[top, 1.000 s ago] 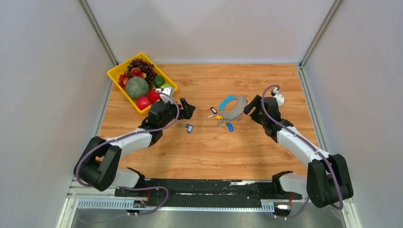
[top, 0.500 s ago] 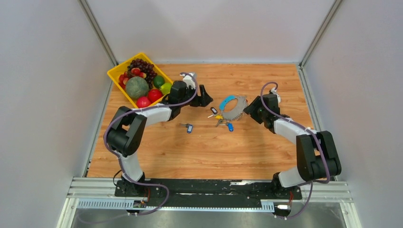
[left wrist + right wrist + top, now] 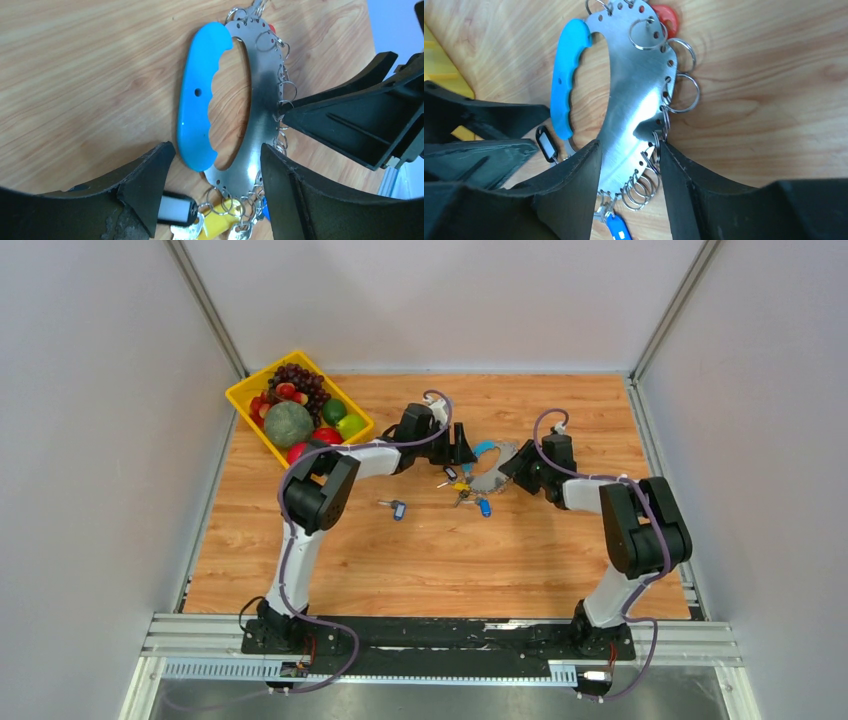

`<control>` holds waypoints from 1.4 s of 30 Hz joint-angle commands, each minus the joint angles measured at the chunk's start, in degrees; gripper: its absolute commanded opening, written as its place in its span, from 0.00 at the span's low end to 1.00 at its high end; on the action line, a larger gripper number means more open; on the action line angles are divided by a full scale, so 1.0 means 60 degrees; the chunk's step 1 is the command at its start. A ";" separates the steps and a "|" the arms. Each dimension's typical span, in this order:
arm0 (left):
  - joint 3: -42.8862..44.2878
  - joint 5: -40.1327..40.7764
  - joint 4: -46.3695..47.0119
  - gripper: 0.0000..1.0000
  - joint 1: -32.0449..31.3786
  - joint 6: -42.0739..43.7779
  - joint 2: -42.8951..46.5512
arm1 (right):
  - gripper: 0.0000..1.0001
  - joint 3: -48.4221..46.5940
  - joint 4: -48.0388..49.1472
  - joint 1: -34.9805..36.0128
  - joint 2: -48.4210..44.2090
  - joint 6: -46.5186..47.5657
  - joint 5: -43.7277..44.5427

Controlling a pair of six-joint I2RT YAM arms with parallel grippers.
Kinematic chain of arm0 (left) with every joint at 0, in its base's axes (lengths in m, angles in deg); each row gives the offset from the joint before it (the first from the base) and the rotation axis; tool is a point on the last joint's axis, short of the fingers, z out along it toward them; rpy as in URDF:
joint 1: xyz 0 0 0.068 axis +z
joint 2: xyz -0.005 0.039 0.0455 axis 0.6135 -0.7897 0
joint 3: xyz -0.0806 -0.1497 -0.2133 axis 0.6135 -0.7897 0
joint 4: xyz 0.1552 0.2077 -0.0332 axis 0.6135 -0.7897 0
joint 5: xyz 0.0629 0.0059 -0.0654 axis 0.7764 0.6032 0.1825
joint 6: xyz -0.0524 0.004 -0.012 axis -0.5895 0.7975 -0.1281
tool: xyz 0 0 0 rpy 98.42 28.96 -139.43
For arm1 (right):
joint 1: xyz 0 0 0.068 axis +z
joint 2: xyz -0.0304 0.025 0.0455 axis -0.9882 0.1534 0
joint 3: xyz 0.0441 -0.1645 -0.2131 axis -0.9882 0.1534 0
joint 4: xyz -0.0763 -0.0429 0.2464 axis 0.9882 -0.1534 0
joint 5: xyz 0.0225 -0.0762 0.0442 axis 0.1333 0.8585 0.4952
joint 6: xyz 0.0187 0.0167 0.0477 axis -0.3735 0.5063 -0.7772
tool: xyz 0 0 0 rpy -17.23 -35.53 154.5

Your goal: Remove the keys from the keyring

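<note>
now, left claw (image 3: 215, 155) and right claw (image 3: 626, 150) astride keyring (image 3: 197, 115), keys (image 3: 225, 207) attached

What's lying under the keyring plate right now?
Through the oval opening in the keyring only the wooden table shows. A red key head pokes out at one end; anything beneath the metal itself is covered.

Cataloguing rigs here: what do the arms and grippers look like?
The left arm and right arm have white link shells, black joints and a purple cable along each. The left gripper and right gripper are black with two wedge-shaped fingers.
</note>
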 commanded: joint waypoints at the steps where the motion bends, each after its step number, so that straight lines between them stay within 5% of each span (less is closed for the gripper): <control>1: 0.0964 -0.0581 -0.0207 0.74 -0.0041 -0.0357 -0.0738 | 0.52 -0.0186 0.0467 -0.0019 0.0555 -0.0188 -0.0330; 5: 0.1366 -0.0953 -0.0195 0.70 -0.0043 -0.0610 -0.1305 | 0.40 -0.0130 0.0810 -0.0020 0.0691 -0.0289 -0.0517; 14: 0.0771 -0.2405 0.1286 0.39 -0.0067 -0.1539 -0.1144 | 0.01 0.0330 0.2759 -0.0020 0.0430 -0.0418 -0.2477; 19: -0.0027 -0.2235 0.1425 0.29 -0.0079 -0.1497 -0.0082 | 0.00 0.0733 0.2697 -0.0021 -0.0511 -0.0090 -0.2868; 28: -0.2080 -0.1268 0.0893 0.61 -0.0060 -0.0687 0.3008 | 0.00 0.1169 0.1010 -0.0003 -0.3817 0.1503 -0.3314; 42: -0.4011 -0.0525 0.0230 0.79 0.0236 -0.0748 0.7480 | 0.00 0.0632 -0.0632 0.0114 -0.7378 0.2768 -0.4937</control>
